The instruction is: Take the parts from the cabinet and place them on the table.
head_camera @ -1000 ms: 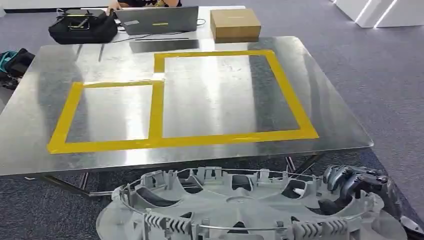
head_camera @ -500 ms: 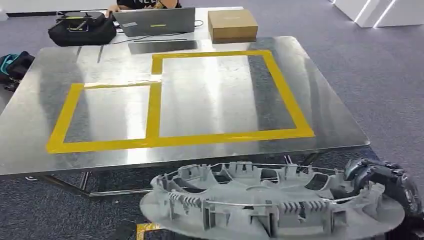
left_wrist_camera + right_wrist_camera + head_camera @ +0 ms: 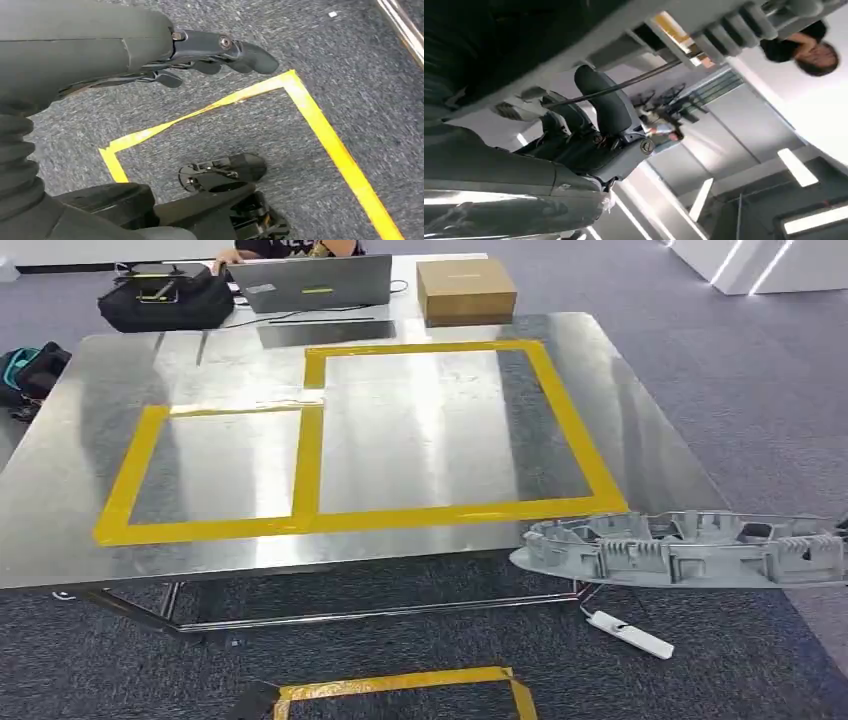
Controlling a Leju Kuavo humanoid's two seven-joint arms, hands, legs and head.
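You are seeing the right hand [image 3: 599, 135] gripping the grey part [image 3: 690, 548] by its rim, keeping it level just off the table's [image 3: 90, 540] near right corner; the left hand [image 3: 200, 55] is hanging, fingers loosely apart, holding nothing.

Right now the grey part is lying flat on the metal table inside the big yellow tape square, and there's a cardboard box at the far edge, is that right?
Not quite. The head view shows the grey part held in the air off the table's near right corner, outside the big yellow tape square, not lying in it. The cardboard box is at the far edge, as you said.
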